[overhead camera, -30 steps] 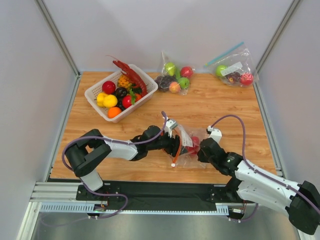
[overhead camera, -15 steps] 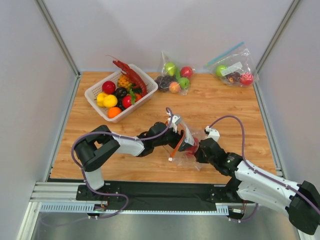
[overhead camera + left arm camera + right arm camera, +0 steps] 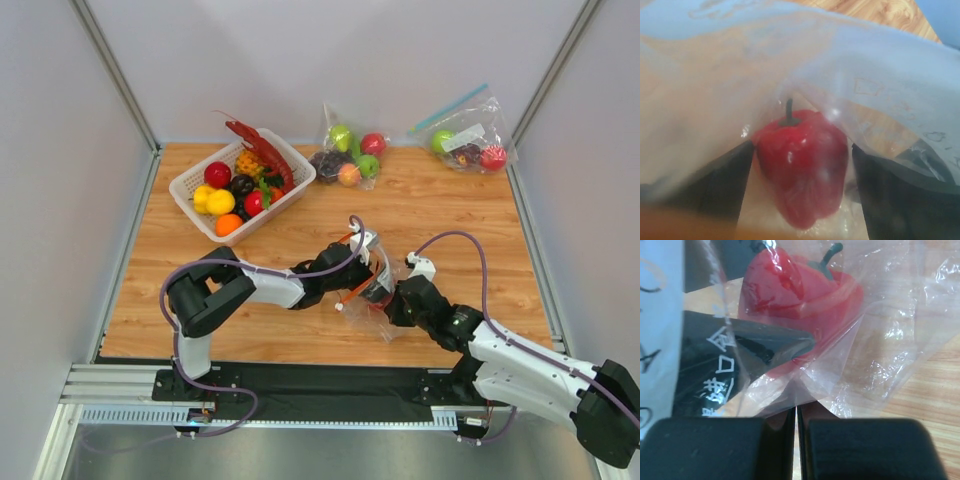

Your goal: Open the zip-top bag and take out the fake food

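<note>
The zip-top bag (image 3: pixel 368 308) lies on the tabletop (image 3: pixel 180 250) near its front edge, between the two arms. Its mouth looks open: the left hand (image 3: pixel 372 280) reaches into it. In the left wrist view that hand's dark fingers (image 3: pixel 710 190) stand spread wide on either side of the glossy red pepper (image 3: pixel 802 165), not touching it. The right hand (image 3: pixel 796 420) is pressed together, pinching a fold of the clear plastic at the side of the bag away from the left hand, which seems to steady the bag.

So the opening step appears done, and the removal is only partly done. The pepper is still inside the bag and not yet gripped. A dark-red lobster (image 3: pixel 260 150) already lies across the white basket (image 3: pixel 188 190) at the back left. A carrot cannot be made out in any view. What is left, by this reckoning, is to close on the pepper and draw it out through the mouth.
</note>
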`<move>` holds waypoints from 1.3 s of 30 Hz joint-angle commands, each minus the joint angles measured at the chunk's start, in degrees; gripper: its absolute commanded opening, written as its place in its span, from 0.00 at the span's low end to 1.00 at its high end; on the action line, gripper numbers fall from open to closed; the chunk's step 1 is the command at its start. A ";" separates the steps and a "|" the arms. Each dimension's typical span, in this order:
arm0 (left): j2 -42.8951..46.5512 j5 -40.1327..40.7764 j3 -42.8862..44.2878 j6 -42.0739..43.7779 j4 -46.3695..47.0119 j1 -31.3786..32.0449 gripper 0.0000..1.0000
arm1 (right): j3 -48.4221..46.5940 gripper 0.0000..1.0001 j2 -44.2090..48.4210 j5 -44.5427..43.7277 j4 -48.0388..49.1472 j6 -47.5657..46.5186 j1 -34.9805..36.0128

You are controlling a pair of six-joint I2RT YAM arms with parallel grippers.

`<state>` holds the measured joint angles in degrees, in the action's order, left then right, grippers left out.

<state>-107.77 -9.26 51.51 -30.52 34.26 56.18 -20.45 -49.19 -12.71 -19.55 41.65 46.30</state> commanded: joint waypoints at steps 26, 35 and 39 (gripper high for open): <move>13.28 7.42 -2.72 8.99 -19.76 3.85 0.12 | -6.18 0.00 1.82 -5.13 -4.44 -6.93 -5.78; 26.02 5.65 -8.34 6.97 -21.43 3.50 0.11 | -8.47 0.00 -2.13 -4.78 -3.04 -10.09 -9.82; 30.59 4.69 -9.76 6.18 -22.04 2.79 0.12 | -8.64 0.00 -3.81 -4.60 -2.25 -10.71 -10.18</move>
<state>-80.58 -3.11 42.57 -23.68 12.43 59.59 -27.00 -52.07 -16.03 -23.51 32.86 36.60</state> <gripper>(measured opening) 0.722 0.005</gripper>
